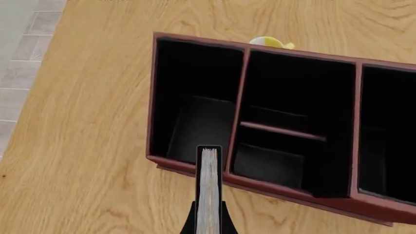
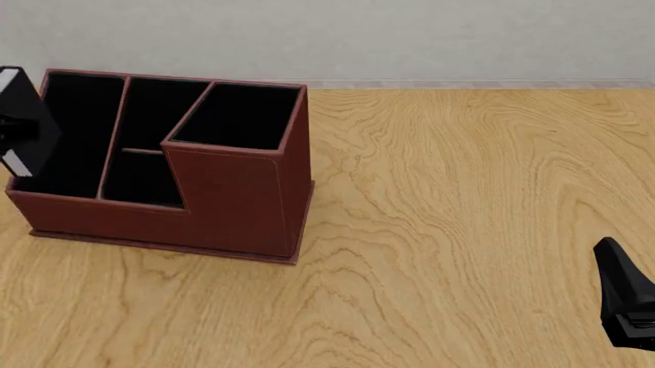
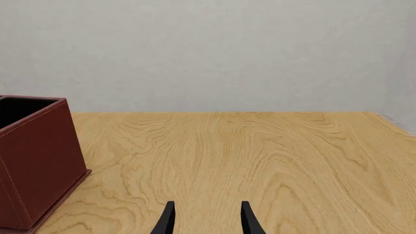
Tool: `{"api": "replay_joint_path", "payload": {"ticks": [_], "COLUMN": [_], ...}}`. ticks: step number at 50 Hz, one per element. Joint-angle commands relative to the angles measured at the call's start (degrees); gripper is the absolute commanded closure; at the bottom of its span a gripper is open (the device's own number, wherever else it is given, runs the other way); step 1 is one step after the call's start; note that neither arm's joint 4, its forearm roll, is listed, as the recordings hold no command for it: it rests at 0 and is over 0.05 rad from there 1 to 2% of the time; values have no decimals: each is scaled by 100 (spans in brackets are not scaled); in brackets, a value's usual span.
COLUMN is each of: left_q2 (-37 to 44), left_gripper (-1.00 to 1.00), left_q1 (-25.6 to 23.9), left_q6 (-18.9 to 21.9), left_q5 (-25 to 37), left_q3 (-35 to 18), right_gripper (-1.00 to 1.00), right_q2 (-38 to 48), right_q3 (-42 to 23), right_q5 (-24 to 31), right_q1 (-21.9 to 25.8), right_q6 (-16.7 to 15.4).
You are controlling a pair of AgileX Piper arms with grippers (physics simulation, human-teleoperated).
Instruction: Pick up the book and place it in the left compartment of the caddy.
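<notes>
One caddy (image 2: 235,207) stood on the one wooden table (image 2: 461,230), toward its far left corner. It held four compartments: one long slot running its full depth, the left compartment (image 2: 67,130); two short half-length slots (image 1: 273,141) beside it; and one taller square tower (image 2: 241,115). One book (image 1: 209,190) was in view, a thin black one with a white page edge. One small yellow object (image 1: 270,43) showed beyond the caddy's far wall, too hidden to name. Two grippers appeared: the left gripper (image 1: 209,219) and the right gripper (image 3: 206,219), the latter showing two dark fingers (image 3: 167,219).
</notes>
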Motion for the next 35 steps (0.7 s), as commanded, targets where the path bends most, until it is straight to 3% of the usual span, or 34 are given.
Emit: {"api": "replay_joint_path", "payload": {"ticks": [1,35], "left_q2": [238,1030], "left_gripper": [100,100], "left_q1": [41,98], "left_q6": [91,190], "left_q5": [-155,-528], "left_q3": [-190,-594], "right_gripper": [-100,-100], "right_q2": [0,-2], "right_q3": [41,41], "right_q5": [-42,-43], "right_q1": [0,-1], "right_q6": [-3,-3]}}
